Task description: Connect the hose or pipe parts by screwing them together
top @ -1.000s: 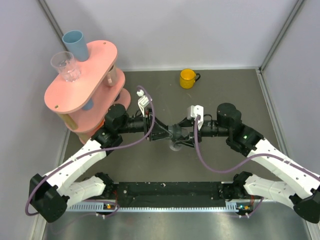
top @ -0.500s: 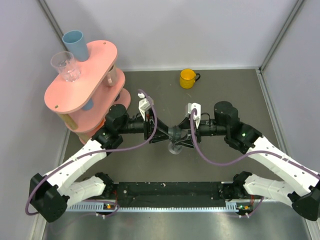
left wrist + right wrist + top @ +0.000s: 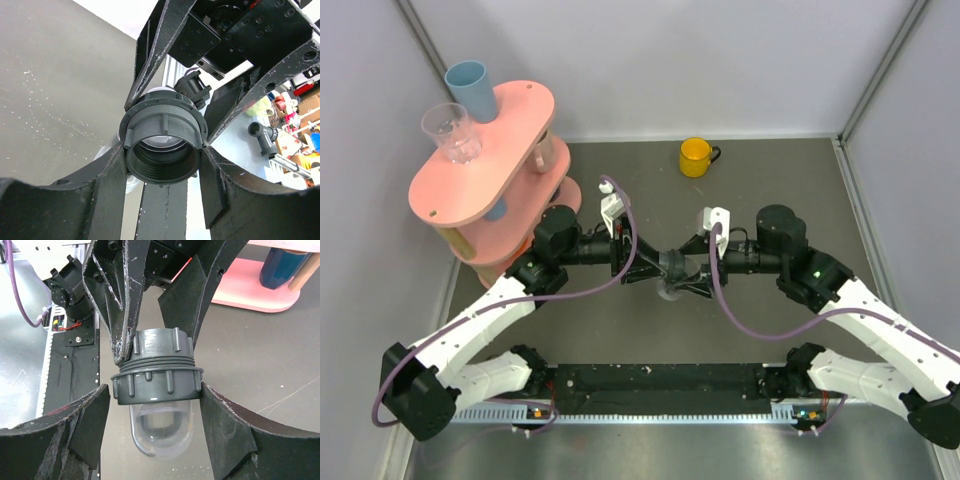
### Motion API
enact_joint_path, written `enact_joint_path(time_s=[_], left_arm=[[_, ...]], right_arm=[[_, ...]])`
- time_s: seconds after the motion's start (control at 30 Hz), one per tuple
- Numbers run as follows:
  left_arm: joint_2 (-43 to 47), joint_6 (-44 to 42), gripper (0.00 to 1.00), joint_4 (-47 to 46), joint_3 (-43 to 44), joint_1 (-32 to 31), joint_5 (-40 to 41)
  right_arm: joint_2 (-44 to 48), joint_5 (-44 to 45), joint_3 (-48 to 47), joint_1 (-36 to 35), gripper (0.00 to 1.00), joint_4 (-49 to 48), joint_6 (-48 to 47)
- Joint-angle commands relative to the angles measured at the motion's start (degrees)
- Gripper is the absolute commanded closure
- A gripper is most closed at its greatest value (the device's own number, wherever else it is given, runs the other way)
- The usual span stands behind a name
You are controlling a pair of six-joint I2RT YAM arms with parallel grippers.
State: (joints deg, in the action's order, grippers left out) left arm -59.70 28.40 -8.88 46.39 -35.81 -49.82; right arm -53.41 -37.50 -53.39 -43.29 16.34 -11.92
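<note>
The hose or pipe parts [image 3: 671,276] hang above the table's middle, between both grippers. They are a dark grey threaded body [image 3: 162,344], a ribbed ring nut [image 3: 157,385] on its thread and a clear dome [image 3: 161,432] below. My left gripper [image 3: 163,150] is shut on the grey body [image 3: 164,131], its fingers [image 3: 112,175] pressed to both sides. My right gripper [image 3: 156,389] stands open around the ring nut. One pad [image 3: 220,415] is at the nut's rim and the other [image 3: 92,415] is a small gap away. From above, the left gripper [image 3: 663,268] and right gripper [image 3: 680,279] meet tip to tip.
A yellow mug [image 3: 695,157] stands at the back of the table. A pink tiered rack [image 3: 485,170] at the far left carries a blue cup [image 3: 470,88] and a clear glass [image 3: 452,133]. Grey walls close the left, back and right sides. A black base strip [image 3: 660,380] runs along the near edge.
My right gripper's jaws have widened, and one pad now stands off the ring nut. Its wrist shifted slightly right. The left arm has hardly moved.
</note>
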Motion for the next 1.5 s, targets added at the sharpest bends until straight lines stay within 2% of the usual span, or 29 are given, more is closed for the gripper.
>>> enact_joint_path(time_s=[0.0,0.17,0.37,0.7,1.1,1.47], left_arm=[[0.11,0.86,1.00,-2.63,1.16,0.74,2.98],[-0.06,0.95,1.00,-2.72,0.37,0.83,3.77],[0.03,1.04,1.00,-2.28,0.28,1.10,4.73],[-0.24,1.48,1.00,-2.37,0.02,1.45,4.74],[-0.77,3.06,1.00,-3.15,-0.25,1.45,4.12],[-0.24,4.99,1.00,-4.65,-0.16,1.45,2.63]], right_arm=[[1.03,-3.55,-0.93,0.05,0.29,-0.69,-0.12],[0.93,-3.90,-0.84,0.05,0.27,-0.69,-0.21],[3.31,0.14,-1.46,0.05,0.20,0.18,-2.66],[3.75,1.90,-4.36,0.05,0.18,4.23,-6.36],[4.28,-3.63,-5.41,-0.13,0.19,2.91,-8.82],[-0.55,-5.83,-5.85,-0.74,0.19,2.38,-8.91]])
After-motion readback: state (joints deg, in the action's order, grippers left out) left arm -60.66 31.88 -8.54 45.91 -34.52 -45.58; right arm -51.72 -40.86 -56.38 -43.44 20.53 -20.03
